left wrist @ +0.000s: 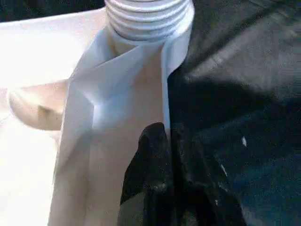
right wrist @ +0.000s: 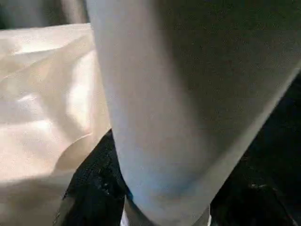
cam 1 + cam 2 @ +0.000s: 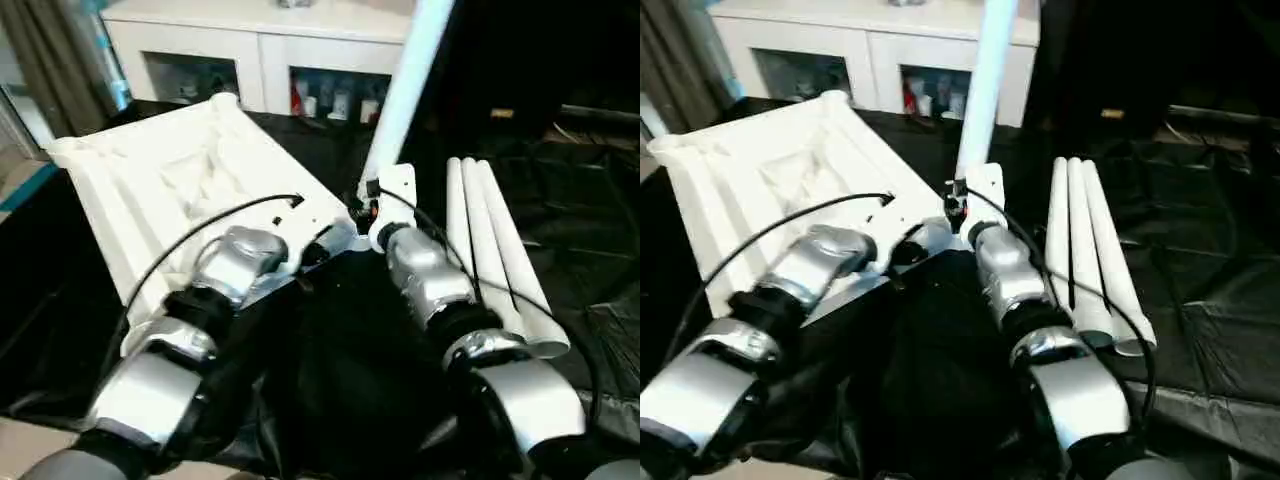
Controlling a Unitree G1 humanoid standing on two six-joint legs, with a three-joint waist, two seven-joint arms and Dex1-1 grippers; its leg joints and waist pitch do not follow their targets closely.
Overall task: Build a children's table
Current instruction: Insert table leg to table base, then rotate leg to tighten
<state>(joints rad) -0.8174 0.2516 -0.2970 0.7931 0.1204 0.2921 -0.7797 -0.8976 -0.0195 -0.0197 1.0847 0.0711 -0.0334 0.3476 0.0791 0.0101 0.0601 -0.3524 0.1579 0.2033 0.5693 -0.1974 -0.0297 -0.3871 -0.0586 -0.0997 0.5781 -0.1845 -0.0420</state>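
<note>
An upturned white table top (image 3: 170, 180) lies ribbed side up on a black-draped surface (image 3: 340, 350), its corner sockets exposed so legs can be fitted from above. A white cabinet (image 3: 260, 40) stands behind it.

The left hand (image 3: 318, 250) sits at the top's near corner, its two black fingers (image 1: 164, 174) closed on the thin corner wall just below a threaded stub (image 1: 148, 16). It appears placed there to steady the top while a leg goes in.

At that same corner the right hand (image 3: 362, 212) grips the fourth leg (image 3: 405, 90) near its base. The leg stands almost upright and leans slightly away from the robot, apparently so that it can be lined up and turned into the socket.

Three remaining legs (image 3: 490, 250) lie side by side, touching, on the surface to the right, within easy reach of that arm. By this evidence, assembly has barely begun, with no leg yet clearly seated.
</note>
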